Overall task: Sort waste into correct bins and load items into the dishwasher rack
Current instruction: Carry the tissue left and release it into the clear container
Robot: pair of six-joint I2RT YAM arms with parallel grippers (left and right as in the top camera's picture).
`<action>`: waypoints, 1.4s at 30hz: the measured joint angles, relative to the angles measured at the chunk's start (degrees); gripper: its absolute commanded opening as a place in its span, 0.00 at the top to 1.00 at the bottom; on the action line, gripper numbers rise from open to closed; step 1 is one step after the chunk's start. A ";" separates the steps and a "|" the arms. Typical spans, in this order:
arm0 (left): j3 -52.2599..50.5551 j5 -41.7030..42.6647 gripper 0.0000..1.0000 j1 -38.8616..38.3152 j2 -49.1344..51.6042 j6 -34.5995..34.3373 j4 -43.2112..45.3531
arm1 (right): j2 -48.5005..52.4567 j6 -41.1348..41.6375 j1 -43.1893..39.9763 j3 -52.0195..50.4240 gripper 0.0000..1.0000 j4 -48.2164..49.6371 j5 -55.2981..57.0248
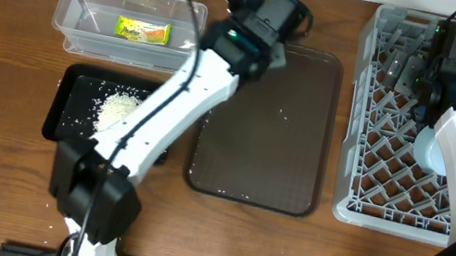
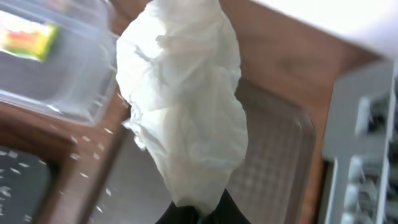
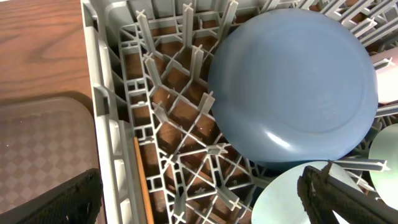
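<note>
A crumpled white tissue (image 2: pixel 183 106) hangs from my left gripper (image 2: pixel 202 214), which is shut on its lower end. This gripper (image 1: pixel 274 14) is above the far edge of the brown tray, right of the clear tub (image 1: pixel 73 21). The tub holds the yellow-green snack wrapper (image 1: pixel 141 31). Rice grains (image 1: pixel 117 108) lie in the black tray (image 1: pixel 61 113). My right gripper (image 3: pixel 202 199) stands open above the grey rack (image 1: pixel 370 125). In the rack sit a light blue bowl (image 3: pixel 295 81), a mint-green bowl (image 3: pixel 286 199) and a wooden stick (image 3: pixel 142 180).
The brown serving tray (image 1: pixel 309 95) lies between the black tray and the rack, with a few stray rice grains on it. My left arm stretches diagonally across the black tray. The right arm covers part of the rack's right side.
</note>
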 measured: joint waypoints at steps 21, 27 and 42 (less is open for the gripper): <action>-0.11 1.86 0.64 27.71 0.61 -7.72 -2.36 | 0.00 0.00 0.00 0.00 0.01 0.00 0.00; -0.33 2.84 0.38 27.63 0.61 -9.18 -2.67 | 0.00 0.00 0.00 0.00 0.01 0.00 0.00; -4.33 9.84 0.33 27.52 0.63 -6.56 -2.54 | 0.00 0.00 0.00 0.00 0.01 0.00 0.00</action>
